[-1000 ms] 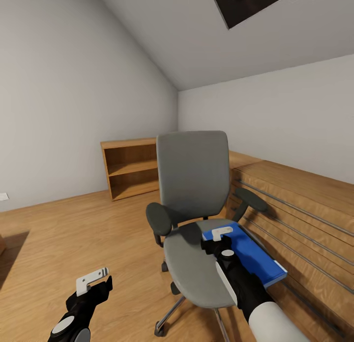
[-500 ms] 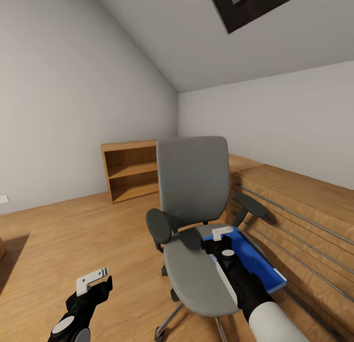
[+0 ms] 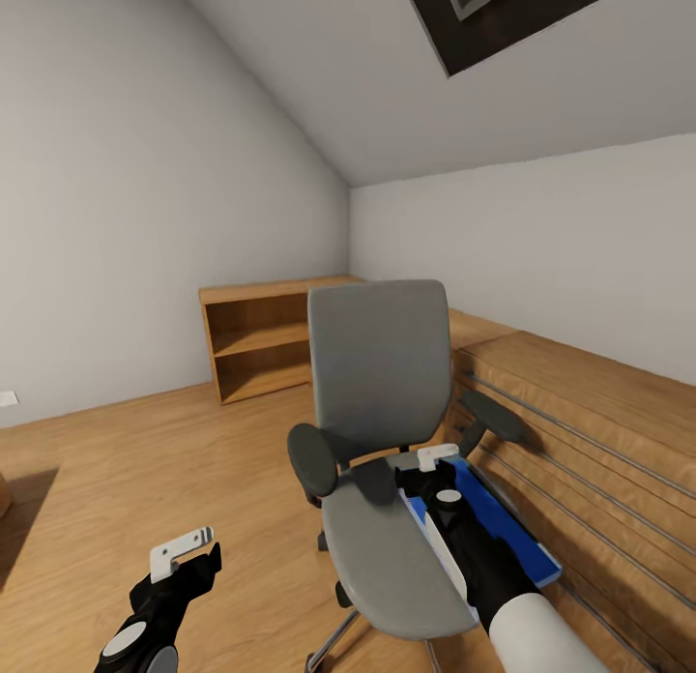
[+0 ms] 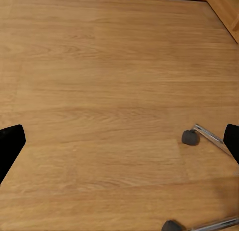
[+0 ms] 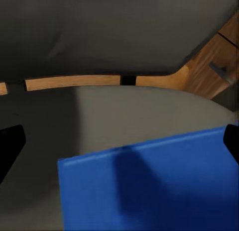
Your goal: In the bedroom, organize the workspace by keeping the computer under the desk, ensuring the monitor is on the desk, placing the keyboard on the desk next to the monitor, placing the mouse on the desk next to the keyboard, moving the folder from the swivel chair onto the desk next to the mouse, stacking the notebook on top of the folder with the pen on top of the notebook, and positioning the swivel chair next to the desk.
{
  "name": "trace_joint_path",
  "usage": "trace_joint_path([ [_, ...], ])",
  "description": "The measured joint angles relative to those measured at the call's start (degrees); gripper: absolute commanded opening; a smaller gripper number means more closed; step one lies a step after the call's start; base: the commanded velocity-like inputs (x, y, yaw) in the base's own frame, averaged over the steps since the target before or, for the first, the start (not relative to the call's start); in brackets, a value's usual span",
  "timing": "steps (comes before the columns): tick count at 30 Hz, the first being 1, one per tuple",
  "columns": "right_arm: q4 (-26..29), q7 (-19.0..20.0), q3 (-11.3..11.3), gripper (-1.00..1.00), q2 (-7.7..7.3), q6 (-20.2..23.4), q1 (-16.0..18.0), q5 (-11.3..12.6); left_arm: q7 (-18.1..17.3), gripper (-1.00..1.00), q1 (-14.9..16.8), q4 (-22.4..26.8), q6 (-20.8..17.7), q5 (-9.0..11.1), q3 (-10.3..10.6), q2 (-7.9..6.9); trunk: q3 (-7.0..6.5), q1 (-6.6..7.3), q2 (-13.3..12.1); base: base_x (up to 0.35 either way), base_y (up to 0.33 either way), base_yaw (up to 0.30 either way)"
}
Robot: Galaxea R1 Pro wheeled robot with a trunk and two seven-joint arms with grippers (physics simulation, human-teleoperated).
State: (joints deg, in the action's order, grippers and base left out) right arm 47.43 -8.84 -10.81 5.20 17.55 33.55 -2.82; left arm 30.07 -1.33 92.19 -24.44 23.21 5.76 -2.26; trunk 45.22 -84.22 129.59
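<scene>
The grey swivel chair [image 3: 379, 364] stands in the middle of the head view, facing me. The bright blue folder [image 3: 503, 526] lies flat on the right side of its seat, one end sticking out past the seat edge. My right gripper [image 3: 435, 463] hovers open just above the folder's near-back end, and the arm hides part of it. In the right wrist view the folder [image 5: 149, 186] lies on the grey seat [image 5: 99, 111], with the right gripper [image 5: 119, 141] spread wide over its edge. My left gripper [image 3: 184, 549] hangs open over bare floor, left of the chair.
A low wooden unit with metal rails [image 3: 590, 422] runs along the right wall, close to the chair's armrest [image 3: 493, 414]. An open wooden bookcase [image 3: 256, 339] stands in the far corner. Chair casters [image 4: 190, 137] and chrome legs show near my left gripper [image 4: 119, 144]. Wooden floor [image 3: 116, 460] lies to the left.
The whole picture has slid down a little, so the camera moved. My right gripper now sits slightly nearer the chair's back over the folder. The left gripper looks unchanged.
</scene>
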Motion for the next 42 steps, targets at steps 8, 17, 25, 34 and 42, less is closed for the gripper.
trace_joint_path([
  [8,7.4,0.0,0.0,1.0,-0.02,0.2,-3.2,0.1,0.0,1.0,0.0,0.0,0.0,0.0,0.0,-0.03,-1.43,1.76,-3.2,0.0,0.0,0.0],
  [17,20.1,0.1,0.1,1.0,-0.16,2.6,-9.4,0.5,0.0,1.0,0.0,0.0,0.0,0.0,0.0,-0.05,-1.44,1.76,-3.2,0.0,0.0,0.0],
  [25,25.4,0.2,0.0,1.0,-0.08,2.9,-12.6,0.6,0.0,1.0,0.0,0.0,0.0,0.0,0.0,-0.04,-1.44,1.76,-3.2,0.0,0.0,0.0],
  [34,26.5,0.5,0.0,1.0,-0.08,2.6,-12.9,3.9,0.0,1.0,0.0,0.0,0.0,0.0,0.0,-0.05,-1.44,1.76,-3.2,0.0,0.0,0.0],
  [42,28.2,0.5,0.0,1.0,-0.1,2.5,-13.3,5.0,0.0,1.0,0.0,0.0,0.1,0.0,0.0,-0.05,-1.44,1.74,-3.2,-0.086,0.075,-0.034],
])
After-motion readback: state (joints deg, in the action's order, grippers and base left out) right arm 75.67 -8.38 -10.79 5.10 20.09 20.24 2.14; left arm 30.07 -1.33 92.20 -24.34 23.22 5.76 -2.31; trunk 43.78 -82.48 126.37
